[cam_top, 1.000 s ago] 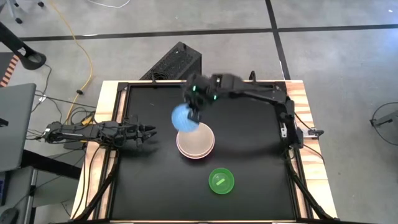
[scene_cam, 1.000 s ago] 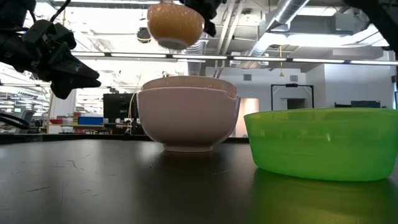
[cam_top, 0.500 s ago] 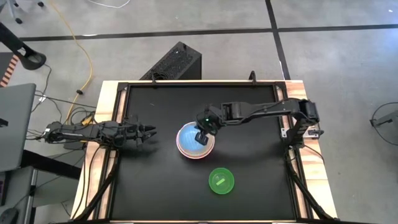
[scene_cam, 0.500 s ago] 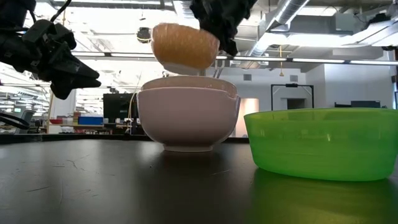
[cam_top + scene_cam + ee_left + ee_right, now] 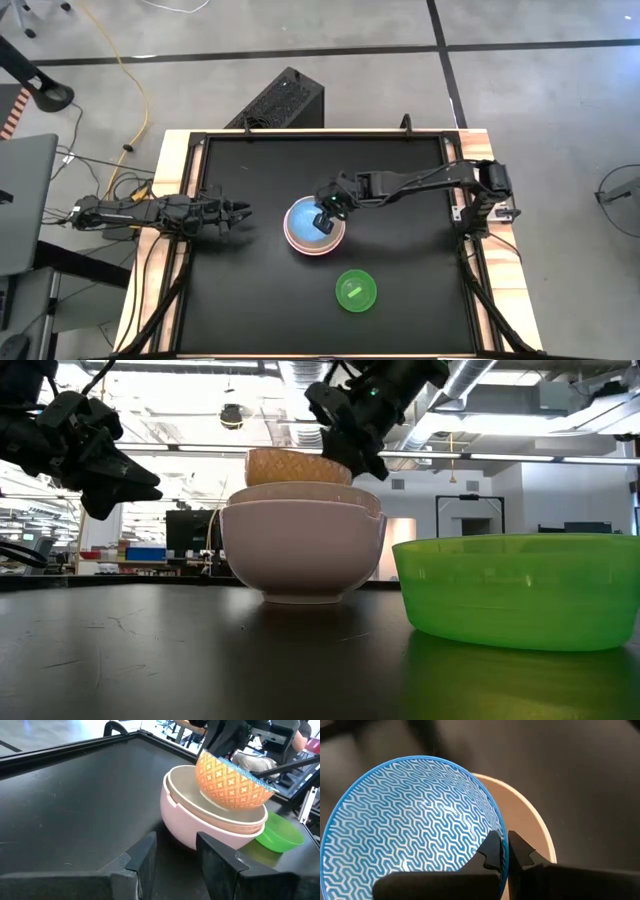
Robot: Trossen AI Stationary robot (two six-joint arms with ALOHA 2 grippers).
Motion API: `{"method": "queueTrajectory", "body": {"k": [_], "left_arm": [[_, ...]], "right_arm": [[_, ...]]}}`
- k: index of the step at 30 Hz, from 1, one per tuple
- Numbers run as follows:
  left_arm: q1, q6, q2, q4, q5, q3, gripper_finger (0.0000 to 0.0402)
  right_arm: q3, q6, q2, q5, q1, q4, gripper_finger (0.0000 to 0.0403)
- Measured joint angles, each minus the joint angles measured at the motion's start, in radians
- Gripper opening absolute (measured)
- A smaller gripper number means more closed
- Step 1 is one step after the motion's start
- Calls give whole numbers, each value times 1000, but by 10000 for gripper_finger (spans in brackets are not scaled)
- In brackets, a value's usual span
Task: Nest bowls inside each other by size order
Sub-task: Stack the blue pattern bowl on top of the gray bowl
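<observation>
A small bowl [image 5: 305, 222], blue-patterned inside and orange-patterned outside [image 5: 227, 782], sits low in a stack of two bowls at the table's middle: a cream bowl [image 5: 175, 785] nested in a pink one [image 5: 300, 545]. My right gripper [image 5: 322, 222] is shut on the small bowl's rim. A bright green bowl [image 5: 355, 290] stands on its base near the front, right of the stack. My left gripper [image 5: 245, 210] hovers open and empty to the left of the stack. A large white bowl does not show. My right gripper pinches the small bowl's rim [image 5: 502, 832] on the side toward the table's right, one finger inside the bowl and one outside. The fingers slant down from above and from the right. The bowl is mouth up, its lower part inside the cream bowl [image 5: 300, 490]; whether its base rests there is hidden.
The black tabletop is framed by a raised black border [image 5: 175, 200]. A black box [image 5: 285, 100] stands on the floor beyond the far edge. The green bowl [image 5: 515, 590] stands close to the low camera.
My right gripper has carried the small bowl from beyond the stack's far left rim toward the near edge and down. The bowl was clear above the stack; now its lower part sits inside the cream bowl. The gripper has stayed shut on the rim.
</observation>
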Motion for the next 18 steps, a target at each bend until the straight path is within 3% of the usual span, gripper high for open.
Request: {"method": "queueTrajectory", "body": {"k": [18], "left_arm": [[0,9,0,-5,-3,1,128]], "right_arm": [[-94,89,0,39,-20,54,13]]}}
